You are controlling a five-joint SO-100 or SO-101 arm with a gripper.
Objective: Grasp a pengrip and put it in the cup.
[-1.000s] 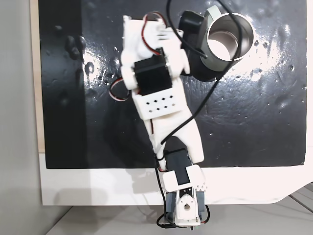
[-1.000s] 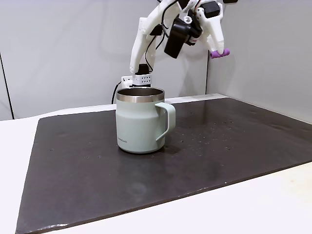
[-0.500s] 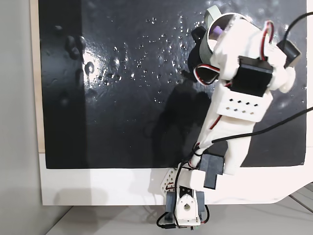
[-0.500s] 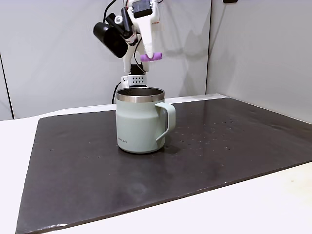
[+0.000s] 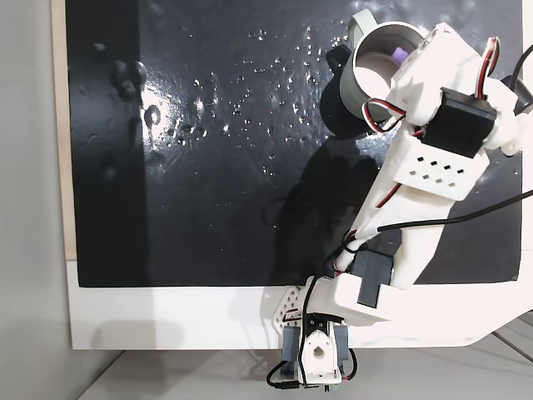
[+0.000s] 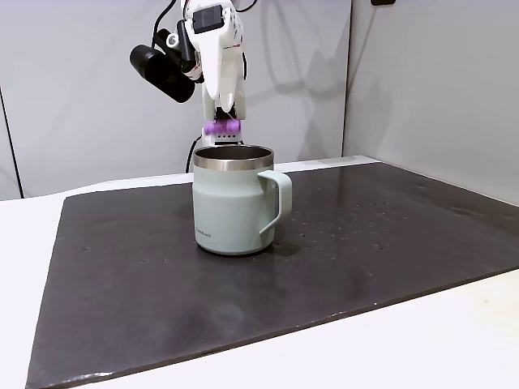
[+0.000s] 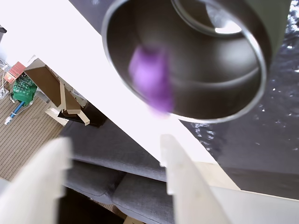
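Pengrip (image 7: 152, 81) blurred, apart from fingers, over cup (image 6: 233, 203) mouth; end effector (image 7: 117, 154) spread open, holding nothing

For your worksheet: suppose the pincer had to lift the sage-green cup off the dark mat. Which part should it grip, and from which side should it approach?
Judging by shape, grip the handle. The cup stands upright and its round body looks too wide for the pincer. In a fixed view the loop sticks out to the right, clear of the mat, so come from that side, fingers closing across the loop.

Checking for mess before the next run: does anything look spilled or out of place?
Shiny droplets speckle the black mat beside the cup, like a spill. The pengrip is blurred above the rim, under the open gripper.
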